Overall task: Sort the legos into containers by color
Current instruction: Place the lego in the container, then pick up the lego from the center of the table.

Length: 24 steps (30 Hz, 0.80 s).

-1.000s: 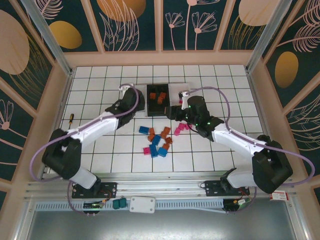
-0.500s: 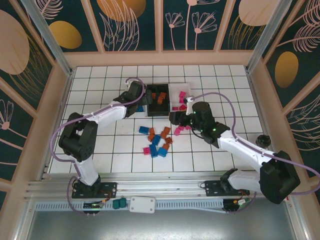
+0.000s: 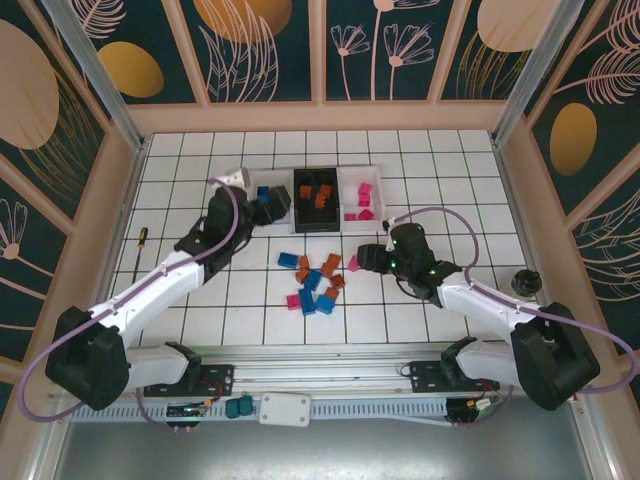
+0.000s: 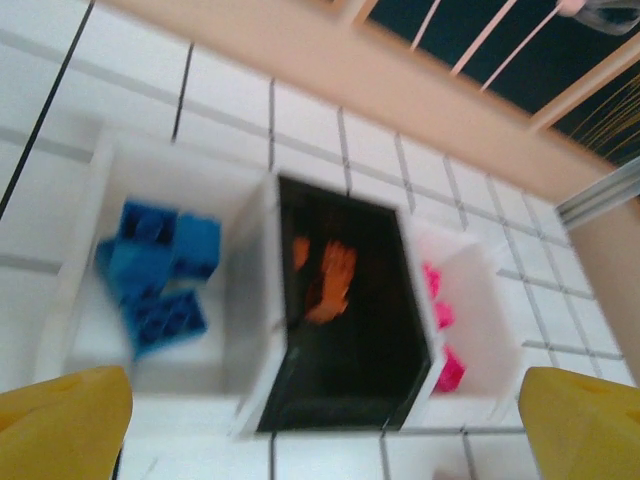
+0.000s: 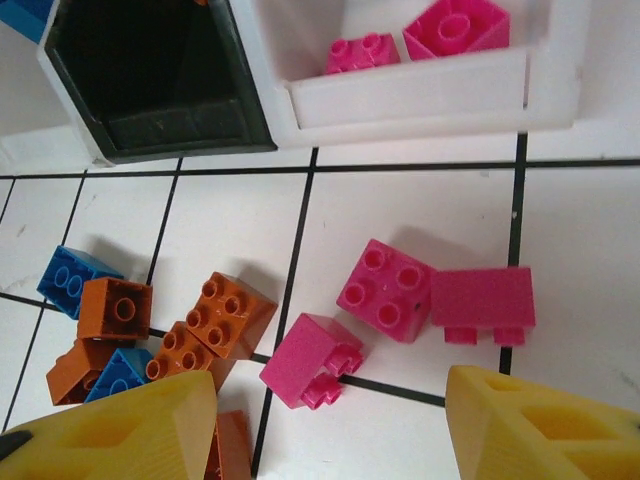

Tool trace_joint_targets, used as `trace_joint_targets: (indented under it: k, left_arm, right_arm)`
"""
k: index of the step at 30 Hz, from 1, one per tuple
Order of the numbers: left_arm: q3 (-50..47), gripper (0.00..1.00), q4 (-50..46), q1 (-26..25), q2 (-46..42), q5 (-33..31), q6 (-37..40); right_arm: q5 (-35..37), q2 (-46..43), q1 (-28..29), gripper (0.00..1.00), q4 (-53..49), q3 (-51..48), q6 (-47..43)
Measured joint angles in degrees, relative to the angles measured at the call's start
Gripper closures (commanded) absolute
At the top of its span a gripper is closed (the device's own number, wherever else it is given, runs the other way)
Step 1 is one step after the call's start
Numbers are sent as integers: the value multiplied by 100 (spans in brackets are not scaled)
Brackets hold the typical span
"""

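Right gripper (image 5: 326,424) has pulled back; pink legos (image 5: 386,290) lie just ahead.

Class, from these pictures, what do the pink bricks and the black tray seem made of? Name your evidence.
Pink bricks: likely moulded plastic, smooth, faintly glossy, crisp round studs. Black tray: probably plastic too, duller finish, thin even walls.

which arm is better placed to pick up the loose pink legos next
Right. The right tool hangs open over the three loose pink legos, just before the tray holding pink bricks; the left tool is over the tray holding blue bricks, away from them.
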Motion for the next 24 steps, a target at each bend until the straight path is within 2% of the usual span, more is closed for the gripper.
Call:
trace_joint_targets:
  k: [7, 12, 18, 24]
  left_arm:
    - [-1364, 1, 2, 0, -824, 107, -354]
    - [-1541, 1, 120, 0, -920, 199, -461]
    - [-1681, 1, 140, 0, -1034, 201, -481]
    - [-1714, 1, 138, 0, -1075, 201, -483]
  right_arm:
    - [219, -37, -96, 36, 133, -328, 378]
    - [258, 426, -450, 36, 459, -184, 367]
    - [251, 1266, -544, 33, 678, 173, 247]
    - [190, 1639, -695, 40, 837, 214, 155]
